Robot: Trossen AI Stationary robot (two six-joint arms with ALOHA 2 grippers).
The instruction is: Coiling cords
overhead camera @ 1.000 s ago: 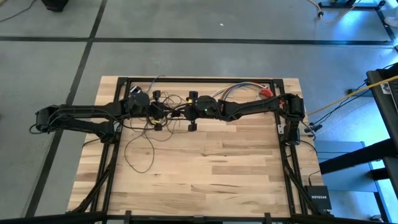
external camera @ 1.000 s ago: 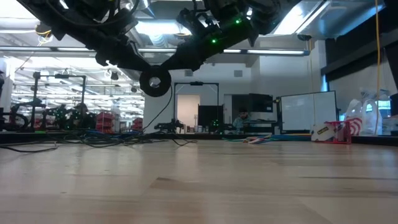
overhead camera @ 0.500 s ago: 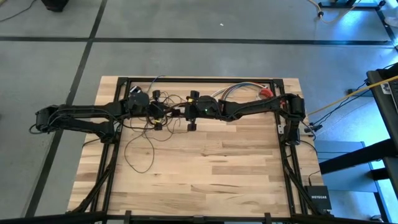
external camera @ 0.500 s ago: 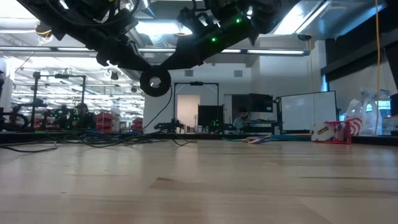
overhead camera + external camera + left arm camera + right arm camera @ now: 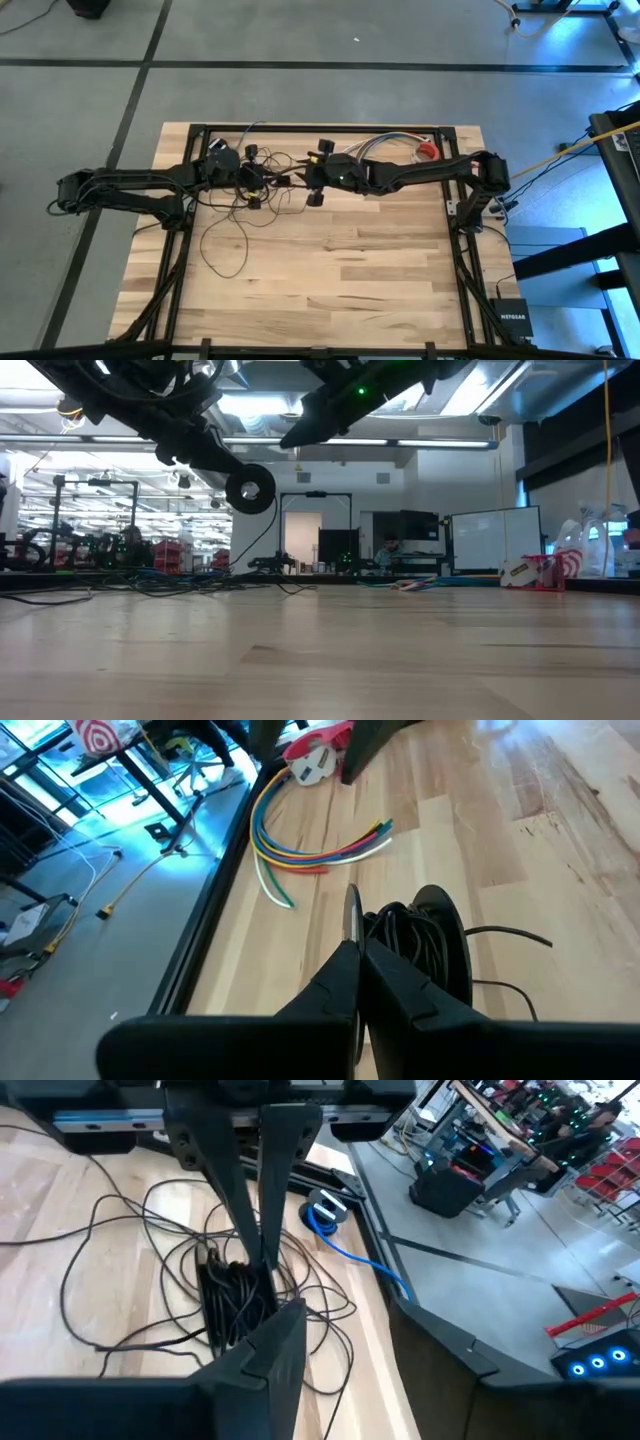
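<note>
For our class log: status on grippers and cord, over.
Left gripper shut on thin dark cord, coiled bundle. Right gripper open, just beside. Loose loops trail across wooden table.

Cords [image 5: 235, 1295] dark brown-black; table [image 5: 350, 270] pale wood; wire bundle [image 5: 300, 845] multicoloured.

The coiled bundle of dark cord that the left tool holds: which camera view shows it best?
The right wrist view: the bundle hangs from the shut left tool, with loose loops beneath. The left wrist view shows it partly behind that tool's fingers. The high view shows only a small dark tangle. The low view shows it side-on, as a dark ring.
</note>
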